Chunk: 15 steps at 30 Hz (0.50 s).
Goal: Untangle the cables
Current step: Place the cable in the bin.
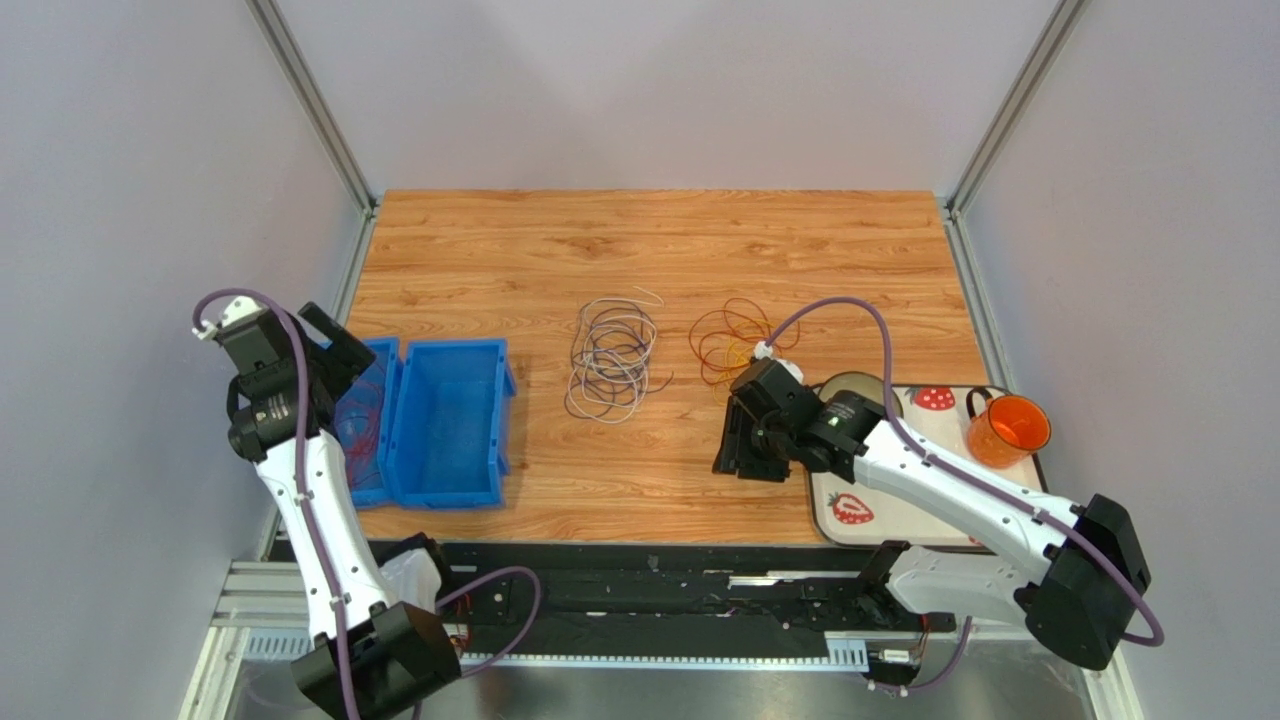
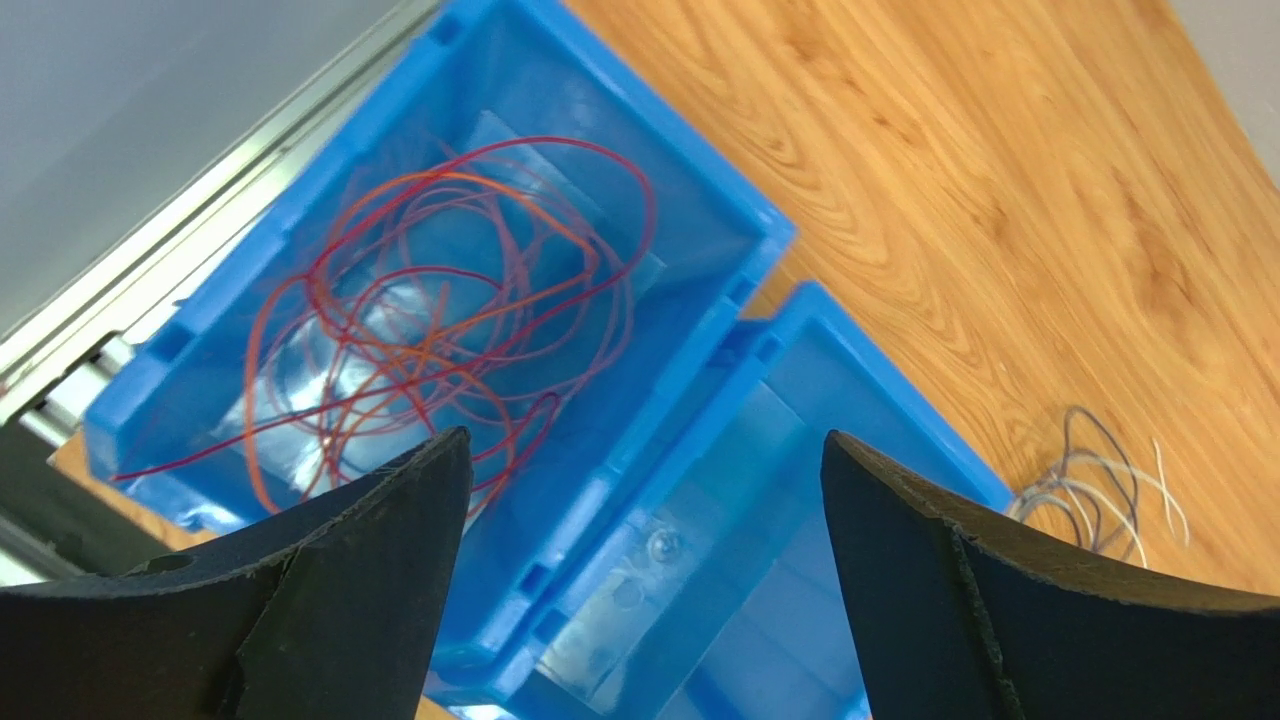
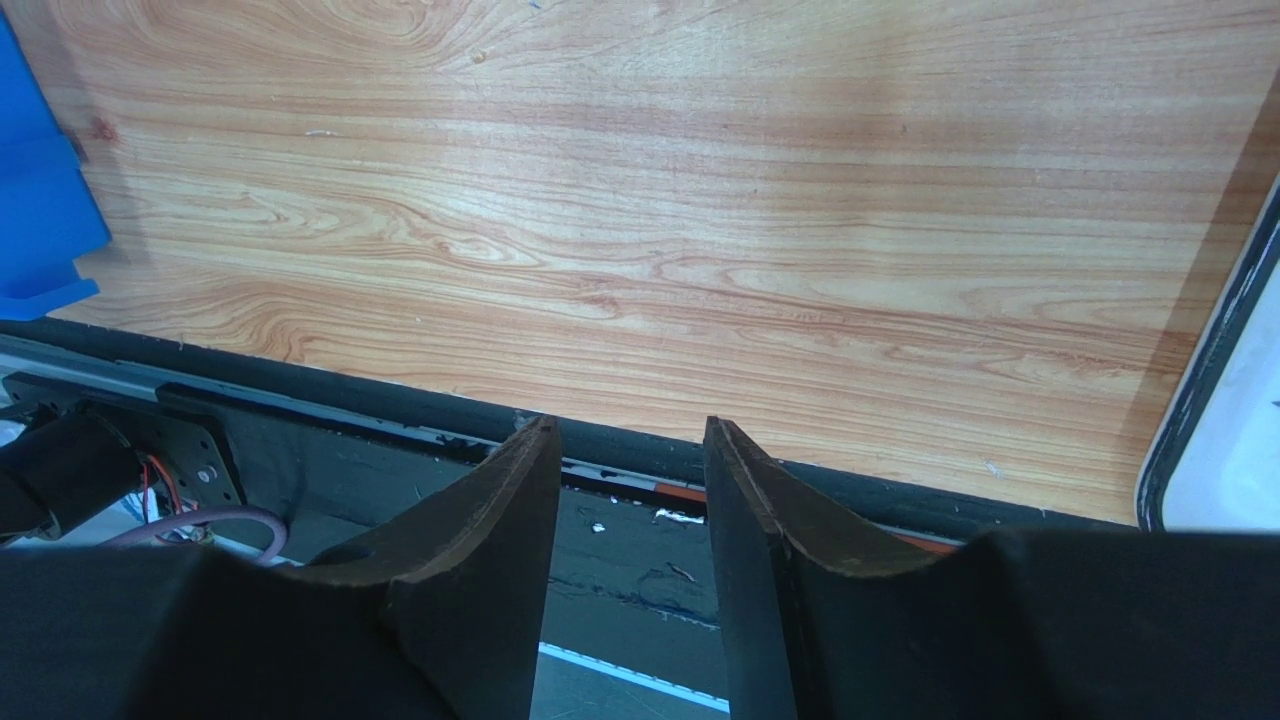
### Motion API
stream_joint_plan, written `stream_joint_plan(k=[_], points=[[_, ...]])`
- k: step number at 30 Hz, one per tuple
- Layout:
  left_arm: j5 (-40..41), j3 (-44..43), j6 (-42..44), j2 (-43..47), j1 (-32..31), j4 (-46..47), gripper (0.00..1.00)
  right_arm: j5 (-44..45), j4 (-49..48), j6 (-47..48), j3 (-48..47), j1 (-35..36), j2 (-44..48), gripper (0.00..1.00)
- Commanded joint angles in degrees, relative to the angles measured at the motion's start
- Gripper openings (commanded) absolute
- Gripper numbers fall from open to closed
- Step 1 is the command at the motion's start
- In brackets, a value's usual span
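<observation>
Beside two bins (image 1: 451,420) lie two cable bundles (image 1: 613,360).

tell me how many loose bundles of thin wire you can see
3: a red bundle in the left blue plastic bin, a grey-white bundle on the wooden table, an orange-red bundle right of it. More may be hidden.

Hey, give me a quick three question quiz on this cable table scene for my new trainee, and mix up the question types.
1. True or false: the red cables lie inside a blue bin.
2. The left fingers are: A shut on a cable; B open and empty; C out of view.
3. How many cable bundles lie on the bare table?
Key: 1 true. 2 B. 3 two: the grey-white bundle and the orange bundle.
</observation>
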State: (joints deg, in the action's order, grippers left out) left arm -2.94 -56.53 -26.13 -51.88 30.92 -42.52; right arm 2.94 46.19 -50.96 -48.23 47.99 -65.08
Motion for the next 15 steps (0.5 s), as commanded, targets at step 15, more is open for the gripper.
stream_joint_plan(k=[15], points=[[-7.43, -5.78, 5.48, -2.43, -26.51, 5.17, 0.88, 3.74, -3.13, 2.62, -1.7, 0.27, -0.93, 0.47]])
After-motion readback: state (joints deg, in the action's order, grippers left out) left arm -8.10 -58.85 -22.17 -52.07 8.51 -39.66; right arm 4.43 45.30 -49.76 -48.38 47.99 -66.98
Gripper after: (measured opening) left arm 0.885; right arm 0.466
